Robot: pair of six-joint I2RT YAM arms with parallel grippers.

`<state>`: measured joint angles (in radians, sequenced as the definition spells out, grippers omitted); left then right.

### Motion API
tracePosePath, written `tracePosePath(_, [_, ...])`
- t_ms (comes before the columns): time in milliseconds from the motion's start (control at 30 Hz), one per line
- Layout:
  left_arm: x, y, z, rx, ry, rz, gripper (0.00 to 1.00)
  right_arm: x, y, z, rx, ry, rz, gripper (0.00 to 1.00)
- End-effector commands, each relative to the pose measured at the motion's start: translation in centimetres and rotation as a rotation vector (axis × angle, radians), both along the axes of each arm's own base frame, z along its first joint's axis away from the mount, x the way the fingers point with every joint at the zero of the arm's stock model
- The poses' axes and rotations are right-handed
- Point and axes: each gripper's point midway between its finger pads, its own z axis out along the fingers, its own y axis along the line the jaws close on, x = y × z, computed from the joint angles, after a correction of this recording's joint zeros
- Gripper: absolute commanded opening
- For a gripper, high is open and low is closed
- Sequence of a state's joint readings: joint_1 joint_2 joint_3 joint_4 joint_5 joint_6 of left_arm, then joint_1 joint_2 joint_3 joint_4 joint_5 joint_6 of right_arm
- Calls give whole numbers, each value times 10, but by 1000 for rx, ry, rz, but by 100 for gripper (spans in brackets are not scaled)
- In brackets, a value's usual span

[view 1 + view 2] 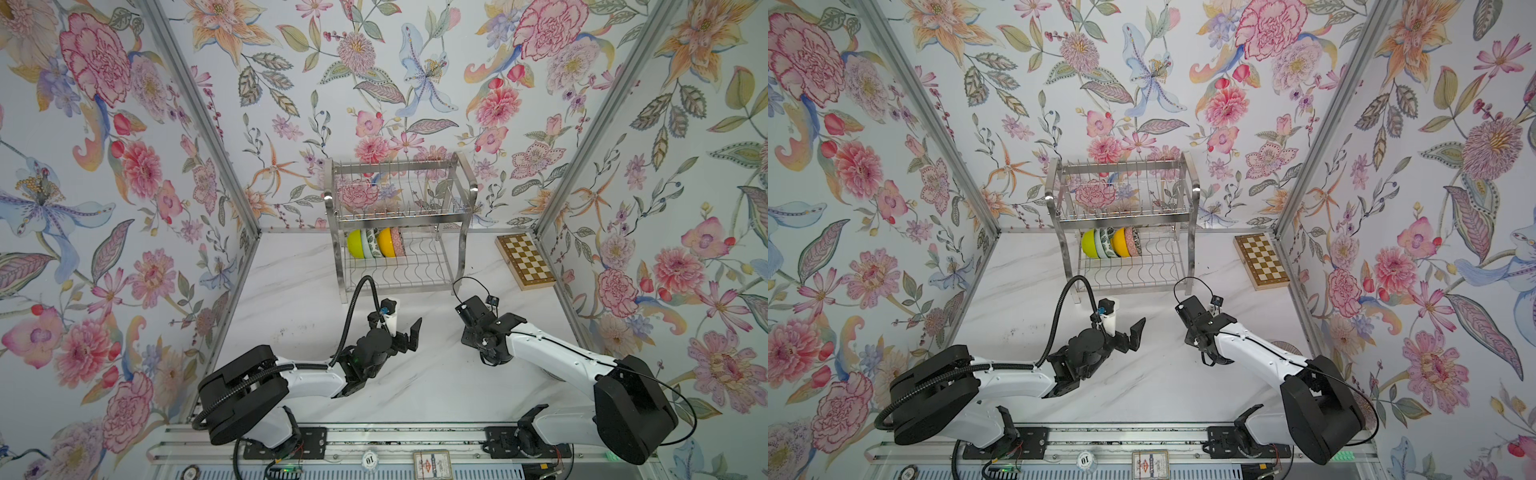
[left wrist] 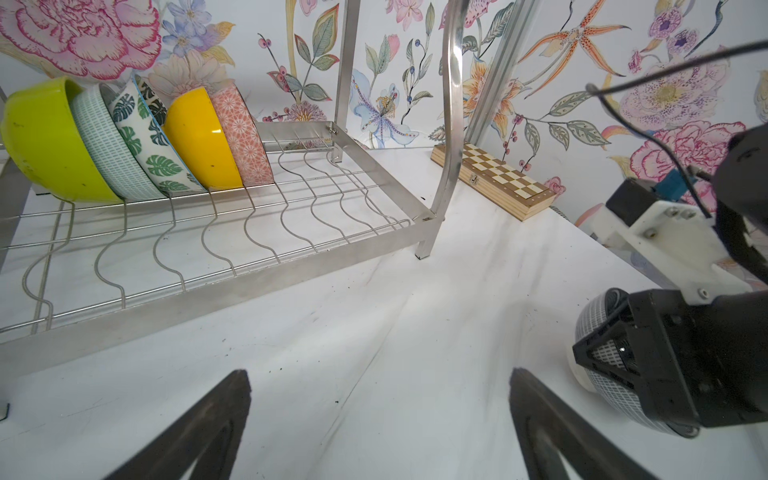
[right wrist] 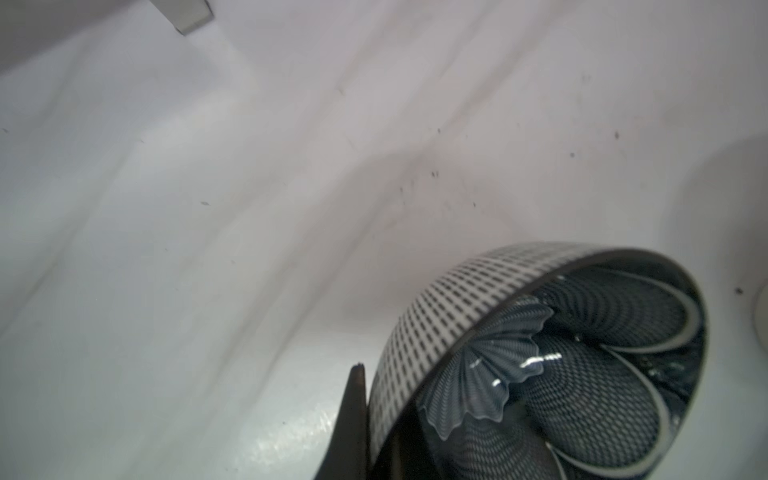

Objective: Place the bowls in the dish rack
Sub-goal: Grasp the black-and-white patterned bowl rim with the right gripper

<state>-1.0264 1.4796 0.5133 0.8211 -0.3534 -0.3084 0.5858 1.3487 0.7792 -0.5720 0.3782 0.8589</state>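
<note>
Brightly, diffusely lit in both top views; bowed at the edges by wide lenses; softly shadowed on the white marbled tabletop (image 2: 374,332) ahead of the dark left fingers (image 2: 216,411); blurred, greyer in the right wrist view; glinting inside the black-and-white net-patterned bowl (image 3: 582,374) beside the right finger (image 3: 357,407).

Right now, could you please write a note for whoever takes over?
Left pincer: open, empty, over the table before the dish rack.
Right pincer: shut on the rim of the black-white bowl, tilted near the table.
Done: lime-yellow, aqua, leaf-print, orange-yellow and pink bowls stand on edge in the rack's lower tier.
To do: slot the held bowl beside the pink one.
Half-hidden round thing by the right arm: maybe another bowl.
</note>
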Motion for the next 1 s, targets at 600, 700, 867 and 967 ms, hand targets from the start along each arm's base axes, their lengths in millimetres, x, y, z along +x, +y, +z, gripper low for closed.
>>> tracePosePath(600, [-6,67,8,-41,13,136,99,77,139,18,131,30,297,0])
tracePosePath(700, [-5,76,1,-42,36,157,99,80,153,10,152,56,320,0])
tracePosePath(867, [-3,81,0,-66,48,168,99,81,169,-2,169,91,347,0])
tracePosePath(967, [-2,83,0,-70,50,175,99,81,175,-8,168,104,355,2])
